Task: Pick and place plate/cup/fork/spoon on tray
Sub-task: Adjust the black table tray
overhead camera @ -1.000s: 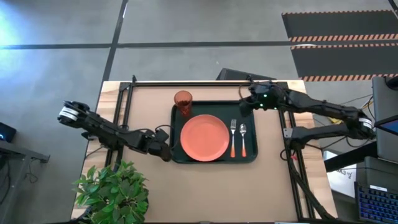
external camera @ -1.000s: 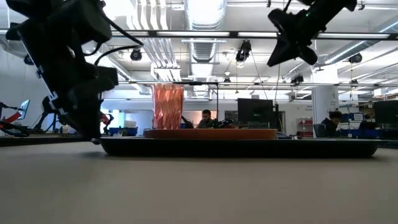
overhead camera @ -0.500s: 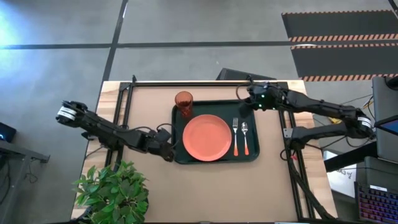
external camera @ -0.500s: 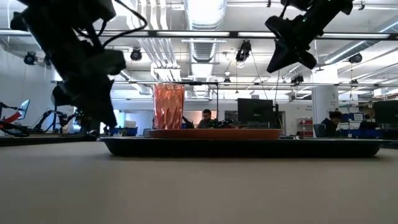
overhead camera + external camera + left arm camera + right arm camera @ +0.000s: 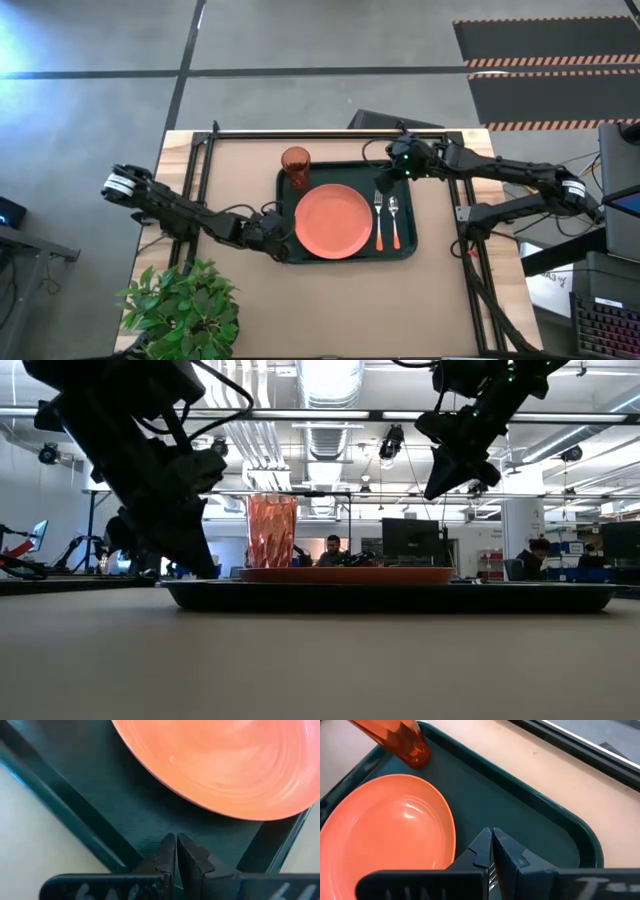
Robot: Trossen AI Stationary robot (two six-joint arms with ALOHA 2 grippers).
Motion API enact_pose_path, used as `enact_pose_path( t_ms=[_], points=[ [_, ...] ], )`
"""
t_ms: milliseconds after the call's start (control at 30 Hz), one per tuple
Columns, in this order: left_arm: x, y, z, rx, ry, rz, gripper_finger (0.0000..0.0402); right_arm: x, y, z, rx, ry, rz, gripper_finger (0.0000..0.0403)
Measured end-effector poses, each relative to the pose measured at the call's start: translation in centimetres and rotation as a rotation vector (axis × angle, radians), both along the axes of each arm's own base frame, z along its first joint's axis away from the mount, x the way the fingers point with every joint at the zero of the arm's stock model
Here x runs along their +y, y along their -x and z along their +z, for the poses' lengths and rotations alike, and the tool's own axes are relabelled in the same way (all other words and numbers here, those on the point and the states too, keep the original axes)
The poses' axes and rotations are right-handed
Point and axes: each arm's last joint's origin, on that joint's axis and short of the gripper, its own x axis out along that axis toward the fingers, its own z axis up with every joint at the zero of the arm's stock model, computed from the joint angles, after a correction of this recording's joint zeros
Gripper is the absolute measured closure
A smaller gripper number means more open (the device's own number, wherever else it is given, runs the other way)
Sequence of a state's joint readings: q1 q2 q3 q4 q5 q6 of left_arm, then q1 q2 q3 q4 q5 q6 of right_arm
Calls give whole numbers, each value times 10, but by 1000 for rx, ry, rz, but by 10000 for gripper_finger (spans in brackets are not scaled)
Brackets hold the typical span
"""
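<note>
I have the left gripper clenched empty over the tray's near-left corner; on the tray sit one cup, one plate, one fork, one spoon, seemingly all placed; the right gripper, clenched on nothing, hovers above the tray's far-right part.

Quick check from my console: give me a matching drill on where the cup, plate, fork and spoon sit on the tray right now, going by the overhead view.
Things:
1. cup
2. plate
3. fork
4. spoon

Places on the tray:
A. nearest the tray's right rim, handle toward the front
B. far left corner, standing upright
C. between the plate and the spoon
D. middle left, lying flat

Pairs: 1-B, 2-D, 3-C, 4-A
</note>
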State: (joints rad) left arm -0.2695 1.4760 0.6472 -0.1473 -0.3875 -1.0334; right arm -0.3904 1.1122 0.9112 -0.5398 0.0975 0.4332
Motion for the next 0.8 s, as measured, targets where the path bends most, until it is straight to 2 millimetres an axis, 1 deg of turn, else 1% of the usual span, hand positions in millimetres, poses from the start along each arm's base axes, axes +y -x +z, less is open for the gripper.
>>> enact_pose_path(
  t_ms=[300,633,800],
  points=[
    [-4,-5,-15,49,72,-48,402,2,5,8,-36,15,0,394],
    [-8,-5,-14,61,139,-97,402,3,8,13,-54,26,-4,394],
    [-11,0,-14,124,145,-119,401,3,8,13,-54,27,-5,394]
  ],
)
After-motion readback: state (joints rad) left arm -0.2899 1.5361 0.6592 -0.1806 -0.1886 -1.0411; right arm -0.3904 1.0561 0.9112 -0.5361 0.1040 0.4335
